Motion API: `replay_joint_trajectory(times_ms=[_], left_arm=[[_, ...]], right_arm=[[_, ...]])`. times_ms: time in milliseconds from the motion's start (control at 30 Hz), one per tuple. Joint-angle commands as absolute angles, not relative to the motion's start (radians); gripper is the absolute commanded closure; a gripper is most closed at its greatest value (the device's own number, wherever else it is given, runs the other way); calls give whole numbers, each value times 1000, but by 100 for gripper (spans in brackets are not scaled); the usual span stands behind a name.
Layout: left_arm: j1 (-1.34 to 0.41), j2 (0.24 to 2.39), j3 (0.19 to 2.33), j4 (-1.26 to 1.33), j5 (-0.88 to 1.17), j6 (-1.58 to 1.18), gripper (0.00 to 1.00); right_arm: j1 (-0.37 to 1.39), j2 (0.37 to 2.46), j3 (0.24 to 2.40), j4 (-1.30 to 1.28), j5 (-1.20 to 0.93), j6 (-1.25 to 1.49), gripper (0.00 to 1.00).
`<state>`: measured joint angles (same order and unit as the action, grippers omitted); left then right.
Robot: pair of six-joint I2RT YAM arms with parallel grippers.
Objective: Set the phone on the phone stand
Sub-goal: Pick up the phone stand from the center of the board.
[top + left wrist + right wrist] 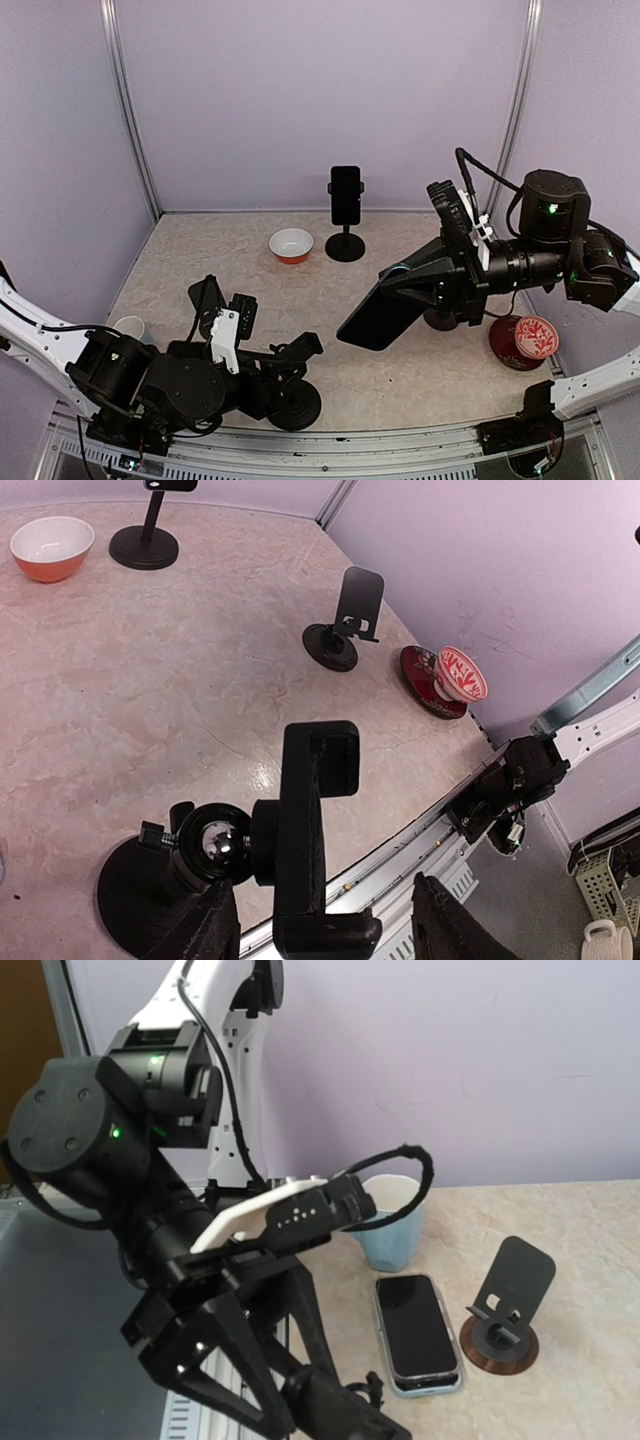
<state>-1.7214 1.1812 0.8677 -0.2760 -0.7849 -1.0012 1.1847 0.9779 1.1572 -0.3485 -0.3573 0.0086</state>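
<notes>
- Two jaws of right gripper (398,295) pressed together, pinching the phone (375,322) by one end; phone hangs tilted above the table (420,385), right of centre.
- Left gripper (325,925) spread, fingers (200,925) either side of the phone stand (315,810).
- Phone stand upright at near table edge, apart from phone.

The phone (378,318) is black, the bowl (291,244) orange with white inside, the desk (420,380) beige, perhaps marbled.
</notes>
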Motion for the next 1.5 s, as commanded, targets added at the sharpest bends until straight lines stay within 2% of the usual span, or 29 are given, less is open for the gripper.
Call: replay_joint_trajectory(times_ms=[0,67,267,400,533,733,900,1233,1333,1467], left_arm=[[-1715,1167,868,-248,-774,-998,47],[-1716,1159,859,-236,-771,-996,53],[-1717,1137,847,-247,-780,-986,79],[-1715,1098,838,-249,-794,-915,92],[-1706,1018,795,-186,-762,-780,99],[-1617,906,688,-69,-563,-561,100],[-1459,862,628,6,-291,-419,100],[-1119,939,619,191,274,-182,100],[-1029,1004,628,227,443,-170,100],[-992,1070,663,209,568,-135,100]], right_arm=[[1190,953,1151,-302,-352,5,100],[1191,954,1147,-299,-352,5,100],[1190,993,1165,-297,-414,-25,100],[1190,1055,1200,-292,-544,-77,100],[1190,1137,1242,-284,-682,-132,100],[1190,1310,1359,-286,-923,-196,100],[1191,1477,1505,-333,-1084,-244,100],[1184,1860,2051,-882,-1182,-551,100],[1164,1900,2072,-908,-1201,-579,100],[1123,1941,2067,-972,-1235,-633,100]])
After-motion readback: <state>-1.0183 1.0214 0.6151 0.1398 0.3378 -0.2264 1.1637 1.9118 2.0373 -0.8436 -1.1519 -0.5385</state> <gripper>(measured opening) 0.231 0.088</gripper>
